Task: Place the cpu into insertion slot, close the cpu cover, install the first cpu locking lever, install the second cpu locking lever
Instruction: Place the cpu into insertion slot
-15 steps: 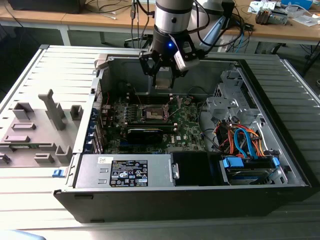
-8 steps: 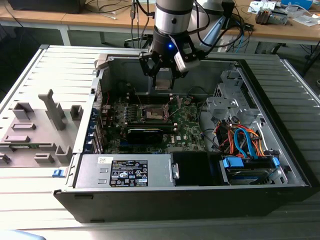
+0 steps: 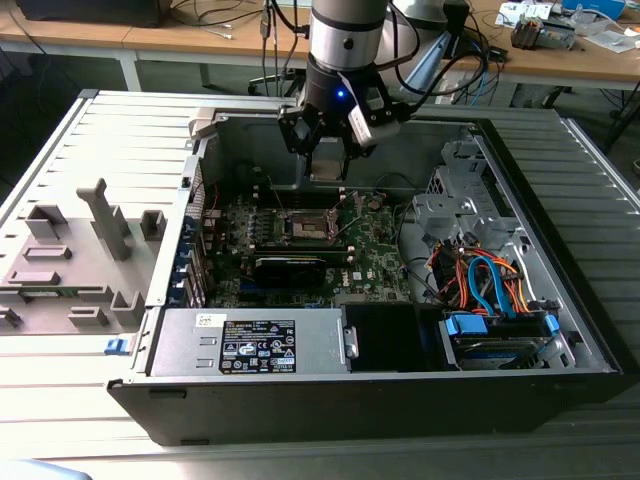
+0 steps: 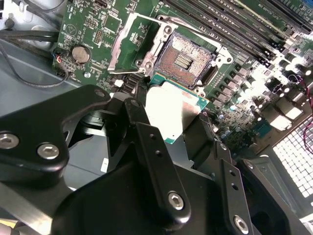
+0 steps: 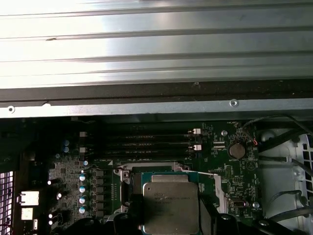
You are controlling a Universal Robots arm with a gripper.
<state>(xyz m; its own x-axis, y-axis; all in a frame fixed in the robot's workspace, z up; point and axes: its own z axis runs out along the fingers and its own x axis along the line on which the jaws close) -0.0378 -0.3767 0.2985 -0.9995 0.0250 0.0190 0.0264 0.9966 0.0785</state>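
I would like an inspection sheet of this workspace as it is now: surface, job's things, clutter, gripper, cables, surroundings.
Surface: ridged grey table bearing an open computer case.
Job's things: chip held near the socket, not seated in it; socket empty; cover plate flipped up and open.
Clutter: grey holder blocks on the table, at the exterior view's left.
Gripper: gripper shut on the chip, above the green board.
Cables: orange and blue cables inside the case, apart from the socket.
Surroundings: wooden benches behind the table.
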